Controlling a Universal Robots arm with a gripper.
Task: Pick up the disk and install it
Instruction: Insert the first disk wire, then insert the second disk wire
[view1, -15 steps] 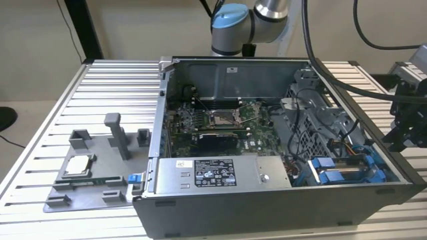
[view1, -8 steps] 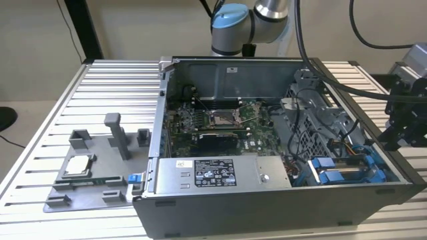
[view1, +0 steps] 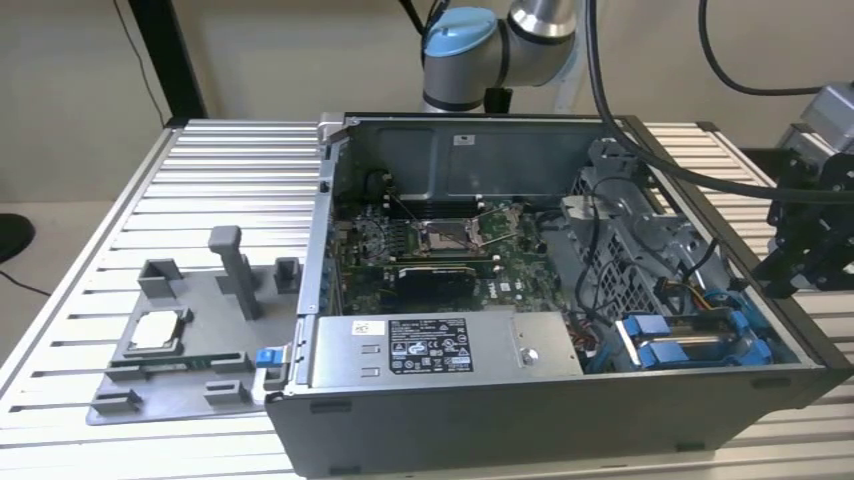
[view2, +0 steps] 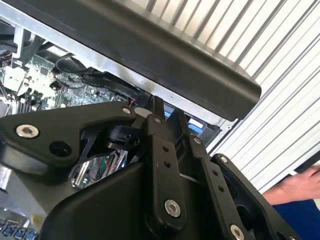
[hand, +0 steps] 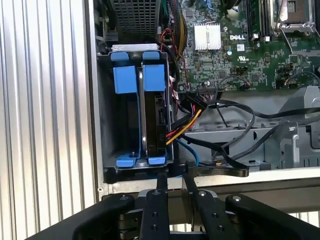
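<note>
An open computer case (view1: 534, 420) lies on the ribbed metal bench (view1: 227, 170), taking up the middle and the exterior view's right. In the lower right of that view, inside the case, sits the drive cage (view1: 747, 330) with its blue plastic parts.

In the first wrist view the disk (hand: 154, 125) stands on edge in this cage, in its blue frame, just beside a second blue frame (hand: 125, 80). Red, yellow and black cables (hand: 187, 120) run close along its side.

The pincer (view1: 787, 285) hangs at the far right edge of the exterior view, over the case's rim near the cage. In both wrist views the pincer (hand: 175, 177) (view2: 165, 112) is right above the case wall's rim, apart from the disk. The pincer is open.

At the exterior view's lower left a grey holder (view1: 200, 380) lies on the bench with a small square chip (view1: 154, 330) on it. A person's hand (view2: 295, 182) appears in the second wrist view.
</note>
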